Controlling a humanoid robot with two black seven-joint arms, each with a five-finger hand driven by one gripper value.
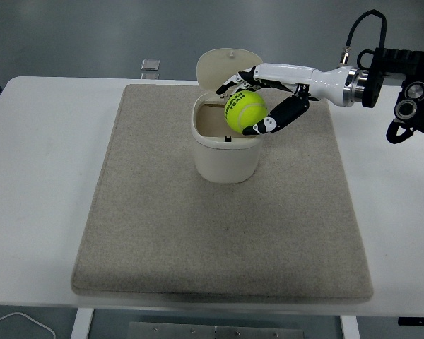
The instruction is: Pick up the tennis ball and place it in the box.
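Note:
A yellow-green tennis ball (244,111) is held in my right hand (263,102), which reaches in from the right edge. The fingers curl over the top of the ball and the thumb presses from below. The ball hangs just above the open mouth of a cream round box (225,157), at its right side. The box stands upright on the mat, with its hinged lid (227,66) tipped up behind it. The inside of the box shows a brown floor. My left arm is out of view.
A beige felt mat (162,233) covers most of the white table (42,176). A small grey square object (150,65) lies at the table's far edge. A white cable (18,321) shows below the near left edge.

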